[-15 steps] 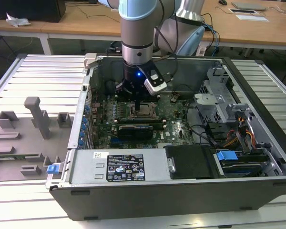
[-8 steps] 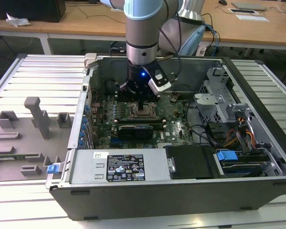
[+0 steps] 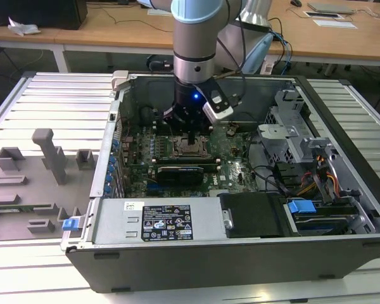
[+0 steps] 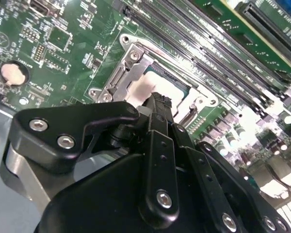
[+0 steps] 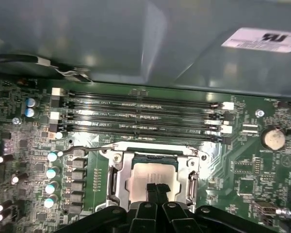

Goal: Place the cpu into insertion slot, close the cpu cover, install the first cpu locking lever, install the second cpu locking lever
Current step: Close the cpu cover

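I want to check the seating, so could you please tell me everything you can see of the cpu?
The cpu is a flat square chip with a pale silver-grey, matte metal top. It lies level in the insertion slot on the green circuit board, framed by the silvery cpu cover, through whose window its top shows. The gripper, fingers together, covers part of it; whether they touch I cannot tell.
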### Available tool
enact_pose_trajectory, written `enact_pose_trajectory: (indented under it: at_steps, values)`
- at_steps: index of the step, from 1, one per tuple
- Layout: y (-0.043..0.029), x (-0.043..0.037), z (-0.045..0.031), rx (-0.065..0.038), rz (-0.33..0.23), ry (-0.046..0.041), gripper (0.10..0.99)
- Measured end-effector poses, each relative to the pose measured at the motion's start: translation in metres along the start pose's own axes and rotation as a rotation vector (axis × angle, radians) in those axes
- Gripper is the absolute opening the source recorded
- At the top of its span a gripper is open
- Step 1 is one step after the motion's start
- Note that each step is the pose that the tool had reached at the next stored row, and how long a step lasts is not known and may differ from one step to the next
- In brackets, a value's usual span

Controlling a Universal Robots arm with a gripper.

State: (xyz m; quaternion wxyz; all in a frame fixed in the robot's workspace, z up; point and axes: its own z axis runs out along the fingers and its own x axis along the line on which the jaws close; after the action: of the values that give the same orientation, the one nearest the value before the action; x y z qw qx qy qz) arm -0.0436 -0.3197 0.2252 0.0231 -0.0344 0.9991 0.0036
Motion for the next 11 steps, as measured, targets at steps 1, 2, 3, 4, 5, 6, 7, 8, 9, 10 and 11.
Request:
enact_pose_trajectory:
  at_steps: [1,2,3,4,5,6,7,8,9,10,11]
  values:
    - [0.0,-0.0001,-0.0027,0.0,0.0,0.0001,0.106]
    - [0.0001,-0.0004,-0.0073,0.0,0.0,0.0001,0.106]
    - [0.0001,-0.0005,-0.0101,0.001,0.0,0.0001,0.106]
    - [0.0001,-0.0007,-0.0136,0.002,0.0,0.0002,0.106]
    - [0.0001,-0.0008,-0.0167,0.003,0.0,0.0003,0.106]
    - [0.0001,-0.0009,-0.0196,0.003,0.0,0.0003,0.106]
    - [0.0001,-0.001,-0.0219,0.004,0.0,0.0004,0.106]
    - [0.0001,-0.0011,-0.0237,0.004,0.0,0.0003,0.106]
    - [0.0002,-0.0011,-0.0243,0.004,0.0,0.0002,0.106]
    - [0.0002,-0.0011,-0.0243,0.004,0.0,0.0002,0.106]
    - [0.0002,-0.0011,-0.0243,0.004,0.0,0.0002,0.106]
